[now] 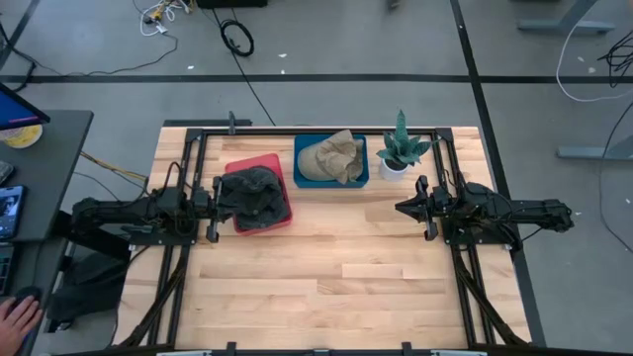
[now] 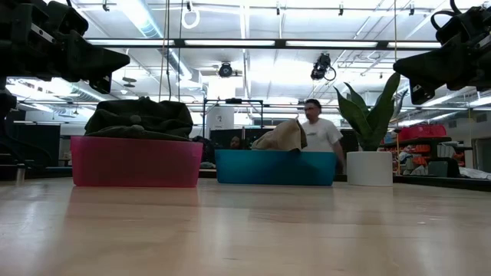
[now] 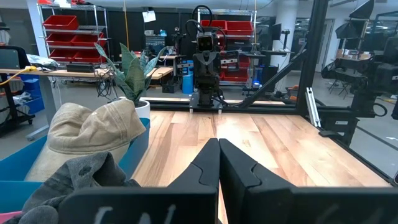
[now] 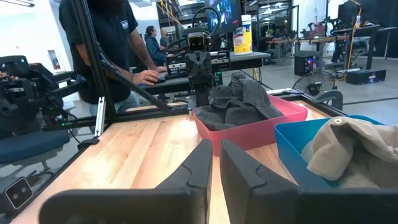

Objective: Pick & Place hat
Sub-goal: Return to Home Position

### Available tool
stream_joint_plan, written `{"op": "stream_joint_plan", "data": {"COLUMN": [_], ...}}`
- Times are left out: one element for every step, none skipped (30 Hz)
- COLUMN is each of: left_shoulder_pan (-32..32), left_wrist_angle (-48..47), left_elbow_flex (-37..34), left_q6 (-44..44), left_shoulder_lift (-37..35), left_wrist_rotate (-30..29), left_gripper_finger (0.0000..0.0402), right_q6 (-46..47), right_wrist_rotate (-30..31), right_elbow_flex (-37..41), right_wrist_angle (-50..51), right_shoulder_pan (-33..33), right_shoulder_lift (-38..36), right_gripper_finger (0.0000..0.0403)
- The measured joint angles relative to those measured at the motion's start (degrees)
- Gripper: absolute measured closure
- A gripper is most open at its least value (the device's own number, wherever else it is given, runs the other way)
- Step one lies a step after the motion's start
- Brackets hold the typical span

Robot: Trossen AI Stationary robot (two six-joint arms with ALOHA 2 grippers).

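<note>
Tan and soft, the hat (image 1: 332,158) lies crumpled in the blue bin (image 1: 302,148) at the surface's far side, best pinched at a raised fold, while the left gripper (image 1: 212,200) and right gripper (image 1: 404,207) hover clenched and empty.

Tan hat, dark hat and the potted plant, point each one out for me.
tan hat (image 1: 333,156), high view, crown
dark hat (image 1: 253,194), high view, crumpled top
potted plant (image 2: 368,167), low view, white pot

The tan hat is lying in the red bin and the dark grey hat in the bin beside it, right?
Not quite. In the high view, the tan hat lies in the blue bin; the dark grey hat is the one in the red bin beside it.
</note>
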State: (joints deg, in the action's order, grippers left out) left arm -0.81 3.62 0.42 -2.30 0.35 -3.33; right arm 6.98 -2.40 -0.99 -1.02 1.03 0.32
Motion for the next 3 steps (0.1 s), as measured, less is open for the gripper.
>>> {"op": "stream_joint_plan", "data": {"left_shoulder_pan": [0.00, 0.00, 0.00], "left_wrist_angle": [-0.01, -0.02, -0.02], "left_elbow_flex": [-0.01, 0.00, -0.01], "left_q6": [0.02, 0.03, 0.01], "left_shoulder_lift": [-0.01, 0.00, 0.01], "left_wrist_rotate": [0.00, 0.00, 0.00], "left_gripper_finger": [0.0399, 0.0399, 0.0399], "right_q6": [-0.01, 0.00, 0.00], "right_wrist_rotate": [0.01, 0.01, 0.00], "right_elbow_flex": [0.00, 0.00, 0.00], "right_wrist_angle": [-0.01, -0.02, -0.02], "right_shoulder_pan": [-0.01, 0.01, 0.01], "right_shoulder_lift": [0.00, 0.00, 0.00], "right_gripper_finger": [0.0366, 0.0366, 0.0366]}}
